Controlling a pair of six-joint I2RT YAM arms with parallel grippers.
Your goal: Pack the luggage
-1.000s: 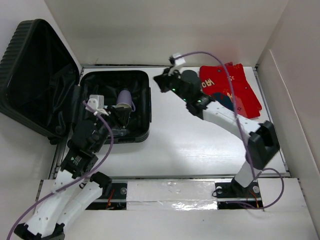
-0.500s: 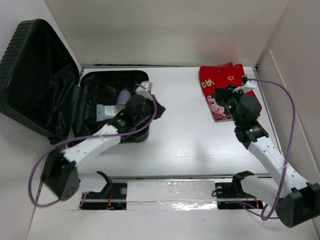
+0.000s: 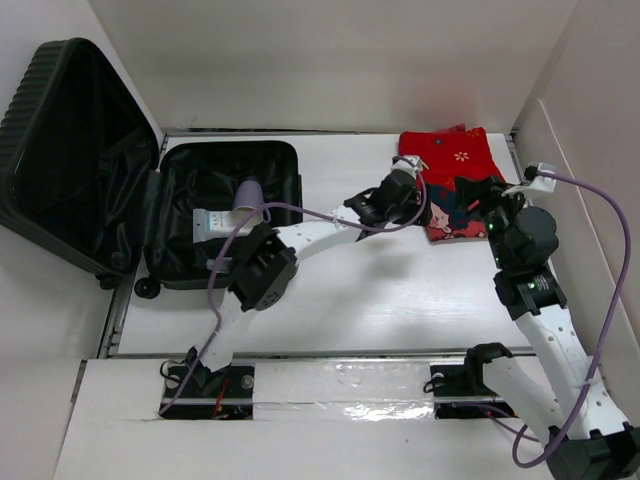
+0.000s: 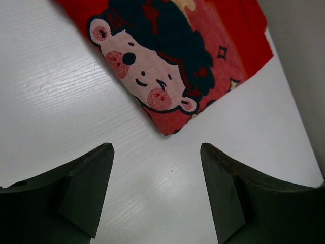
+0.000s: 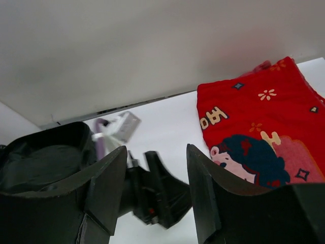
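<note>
Top external view: luggage (image 3: 195, 175) lies open at the far left of the counter (image 3: 380, 290), lid leaned on the left wall, base shell flat. A purple cup (image 3: 248, 195) and a white box (image 3: 208, 224) sit inside the shell. Folded red cloth (image 3: 450, 158) is far right, well apart from it. Left claw (image 3: 390, 200) is stretched across to the cloth's left edge. Right claw (image 3: 478, 192) hovers at its near right side. The left claw gapes wide, the right is about half open, and both hold nothing. In the left wrist view the left claw (image 4: 155, 168) has only bare counter between its fingers, and the cloth's (image 4: 167, 51) corner is just ahead.

Step in hand, as I read it: pick up the cloth for packing.
- Push the left claw forward until the corner sits deep between the fingers.
- Slide the lower finger under the fold, then close.
- Catch every layer, or it will likely unfold on the lift.

The right wrist view shows the left arm's tip straight ahead of the right claw (image 5: 155, 173), so the two are near each other. Use one arm, or take opposite edges; don't cross them.

Edges and room:
- The cloth lies near the far wall and the right side panel (image 3: 570, 200), so you get little swing there.
- The middle of the counter between cloth and luggage gives you the carry path.
- Lift over the shell's right rim before lowering.
- Aim for the bare lining on the far side of the cup and box.
</note>
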